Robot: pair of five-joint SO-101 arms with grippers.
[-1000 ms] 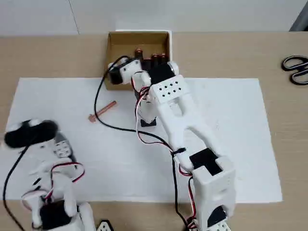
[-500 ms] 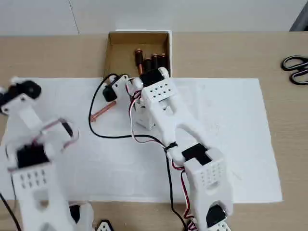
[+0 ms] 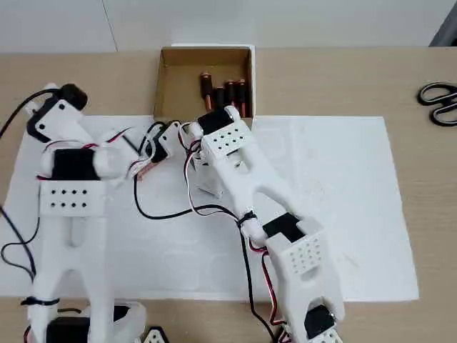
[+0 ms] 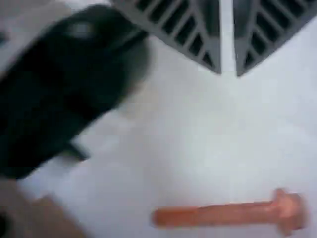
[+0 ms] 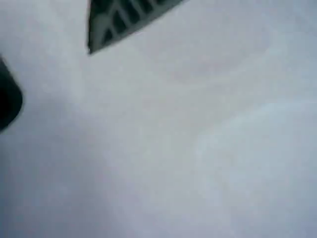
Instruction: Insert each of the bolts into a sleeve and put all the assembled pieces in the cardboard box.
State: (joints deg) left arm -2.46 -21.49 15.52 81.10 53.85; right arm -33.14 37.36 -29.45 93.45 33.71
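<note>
A copper bolt (image 4: 228,215) lies flat on the white paper, a short way from my left gripper (image 4: 228,72), whose ribbed grey fingers (image 4: 190,29) stand nearly together with nothing between them. From above, the bolt (image 3: 145,170) is mostly covered by the left gripper (image 3: 139,153). My right gripper (image 3: 169,137) hovers over the paper just in front of the cardboard box (image 3: 168,86), close beside the left one. Several assembled pieces (image 3: 225,91) lie inside the box. A black part of the right arm (image 4: 59,94) shows next to the bolt.
The white paper sheet (image 3: 335,200) covers most of the table, with free room on its right half. Scissors (image 3: 439,101) lie at the far right edge. Black and red cables (image 3: 171,211) trail across the paper between the arms.
My left arm has risen from the front left and swung over the bolt. The right arm has drawn back from the box to the paper in front of it.
</note>
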